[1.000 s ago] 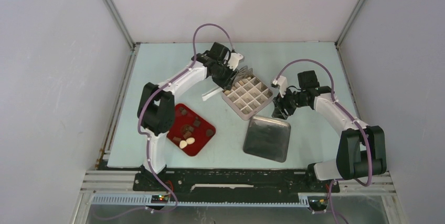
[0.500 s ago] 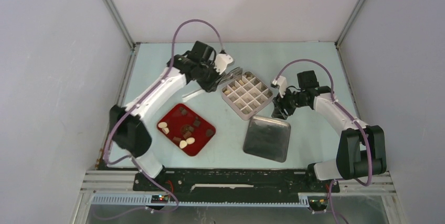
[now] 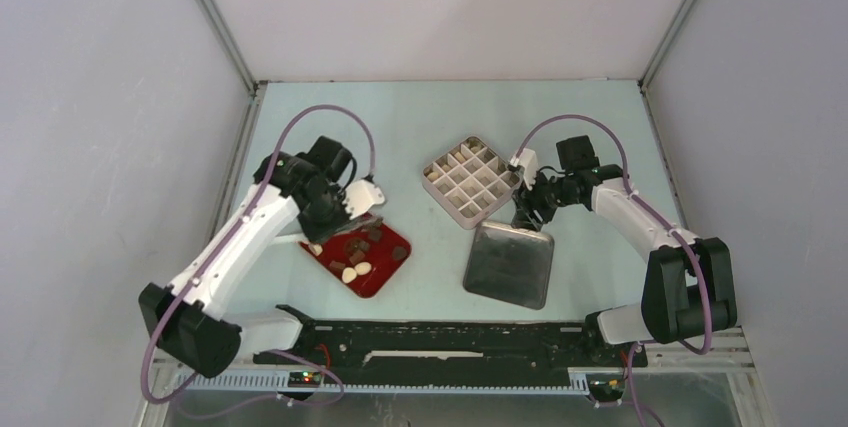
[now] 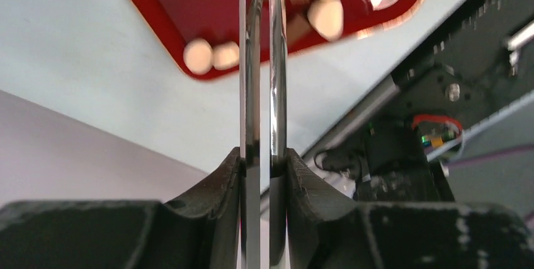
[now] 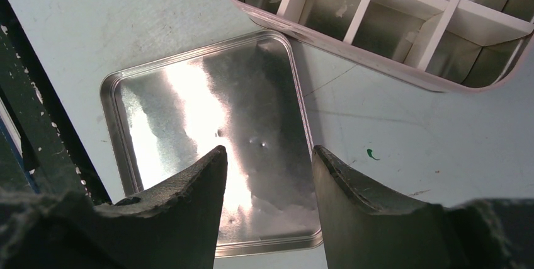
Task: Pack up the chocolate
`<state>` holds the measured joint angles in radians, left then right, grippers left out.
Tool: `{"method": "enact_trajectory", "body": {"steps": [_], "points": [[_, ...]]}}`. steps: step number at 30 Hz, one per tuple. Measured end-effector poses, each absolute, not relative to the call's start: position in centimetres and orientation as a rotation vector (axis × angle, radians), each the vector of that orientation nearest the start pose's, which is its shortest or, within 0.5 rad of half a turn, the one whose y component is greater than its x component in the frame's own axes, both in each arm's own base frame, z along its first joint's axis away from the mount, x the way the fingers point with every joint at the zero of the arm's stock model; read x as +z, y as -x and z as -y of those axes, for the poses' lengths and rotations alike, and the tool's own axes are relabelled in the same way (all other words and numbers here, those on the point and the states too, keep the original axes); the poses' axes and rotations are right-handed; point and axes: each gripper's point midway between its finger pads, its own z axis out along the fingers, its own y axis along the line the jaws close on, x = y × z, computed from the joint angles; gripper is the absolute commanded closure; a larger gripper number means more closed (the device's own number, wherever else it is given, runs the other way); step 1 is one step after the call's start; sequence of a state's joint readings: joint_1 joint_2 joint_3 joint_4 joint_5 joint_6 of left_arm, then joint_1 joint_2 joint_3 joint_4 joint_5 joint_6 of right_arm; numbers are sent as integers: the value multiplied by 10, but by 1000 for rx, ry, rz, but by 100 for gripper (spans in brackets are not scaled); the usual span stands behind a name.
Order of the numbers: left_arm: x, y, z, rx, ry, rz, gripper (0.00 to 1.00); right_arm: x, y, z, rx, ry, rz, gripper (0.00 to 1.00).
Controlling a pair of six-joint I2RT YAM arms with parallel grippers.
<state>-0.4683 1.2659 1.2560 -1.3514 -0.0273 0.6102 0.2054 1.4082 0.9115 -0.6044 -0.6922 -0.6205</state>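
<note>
Left gripper (image 4: 264, 155) has swung from the divided box (image 3: 446, 203) back to the red tray (image 3: 378, 280) — clamped on the metal tongs (image 4: 258, 61), tips over the tray | chocolate (image 3: 355, 270) — cream and dark pieces — lies on that tray | right gripper (image 5: 267, 152) fingers apart above the tin lid (image 5: 208, 105) on the bench (image 3: 430, 117)
</note>
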Motion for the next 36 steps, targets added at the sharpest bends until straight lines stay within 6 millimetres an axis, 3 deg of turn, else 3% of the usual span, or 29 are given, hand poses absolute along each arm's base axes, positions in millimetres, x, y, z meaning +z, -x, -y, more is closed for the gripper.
{"method": "enact_trajectory", "body": {"steps": [5,10,14,21,36], "points": [[165,-145,35,58,-1650,-2579,71,94,-267,-152,744,1180,-2159,45],[155,-123,12,117,-1718,-2650,69,94,-267,-152,743,1181,-2159,45],[157,-124,-10,201,-1581,-2756,71,94,-267,-151,743,1180,-2160,45],[158,-129,-45,287,-1287,-2912,62,94,-267,-151,740,1188,-2156,45],[139,-152,-61,291,-1157,-3021,57,91,-266,-151,726,1207,-2161,45]]}}
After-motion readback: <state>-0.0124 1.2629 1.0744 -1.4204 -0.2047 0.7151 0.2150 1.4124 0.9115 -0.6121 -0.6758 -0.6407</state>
